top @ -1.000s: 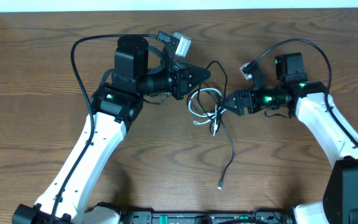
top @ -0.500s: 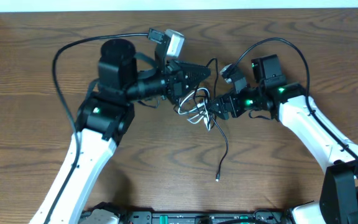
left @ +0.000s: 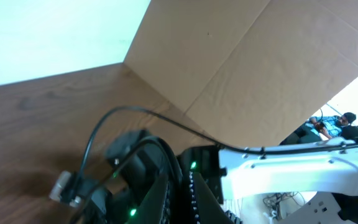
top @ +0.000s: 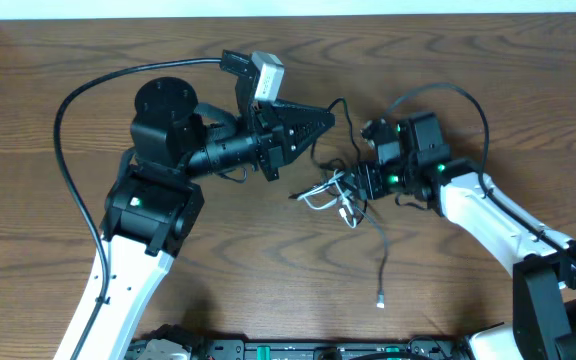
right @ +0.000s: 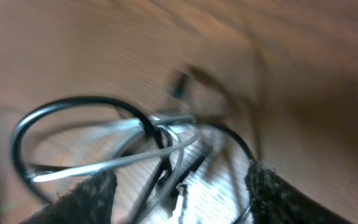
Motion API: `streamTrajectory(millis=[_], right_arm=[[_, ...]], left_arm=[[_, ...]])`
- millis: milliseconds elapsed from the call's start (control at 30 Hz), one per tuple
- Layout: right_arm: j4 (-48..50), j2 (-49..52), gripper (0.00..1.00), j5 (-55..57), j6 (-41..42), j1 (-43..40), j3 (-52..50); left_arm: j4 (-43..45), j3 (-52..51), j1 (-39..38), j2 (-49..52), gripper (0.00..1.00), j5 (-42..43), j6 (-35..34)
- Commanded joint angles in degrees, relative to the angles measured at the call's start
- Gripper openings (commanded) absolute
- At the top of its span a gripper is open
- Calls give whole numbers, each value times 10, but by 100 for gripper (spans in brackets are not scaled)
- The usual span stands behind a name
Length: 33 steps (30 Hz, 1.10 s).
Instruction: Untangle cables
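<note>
The cables lie in a small tangle (top: 326, 190) at mid-table: a white cord (right: 123, 158) looped through thin black cords (right: 73, 102). One black cord runs down to a small plug end (top: 381, 300). Another black cord (top: 343, 102) rises from the tangle to the tip of my left gripper (top: 329, 118), which is shut on it above the table. In the left wrist view its fingers (left: 166, 196) are pressed together and the cord is visible. My right gripper (top: 356, 185) is at the tangle's right edge. Its fingers (right: 86, 199) stand apart with the cords between them (right: 179, 199).
The thick black cables of the arms (top: 78, 90) arch over the wood table (top: 48, 200). A cardboard wall (left: 260, 68) stands beyond the right arm (top: 488, 215). The table's far edge (top: 288, 14) meets a white strip.
My right gripper has moved left and down onto the tangle, and its jaws have narrowed. The left arm has swung back and left. The trailing plug end has slid right.
</note>
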Motion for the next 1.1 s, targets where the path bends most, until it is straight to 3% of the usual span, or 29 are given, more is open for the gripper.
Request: streamTrajectory(millis=[0,100,133,367,667,867,967,1067], right_arm=[[-10,3,42,126,79,0,-40],[-52,3,5,197,140,-10,-46],[-68,3,1,216,156,-15,-46],[-108,2,1,256,174,-50,-46],[-136,2,1,254,192,-158,-45],[-132,0,1,159,144,-200,-40],[-122,0,1,84,87,-200,-26],[-130,0,1,31,65,-200,-6]], left_arm=[[6,-1,12,-27,7,-5,-5],[-3,-1,32,-28,8,-5,-5],[-9,-1,43,-28,8,-6,-4],[-70,-1,119,-27,8,-19,38],[-173,-1,206,-26,8,-151,106],[-187,-1,223,-15,9,-153,105],[-204,-1,222,1,29,-139,105],[-214,-1,222,26,37,-101,105]])
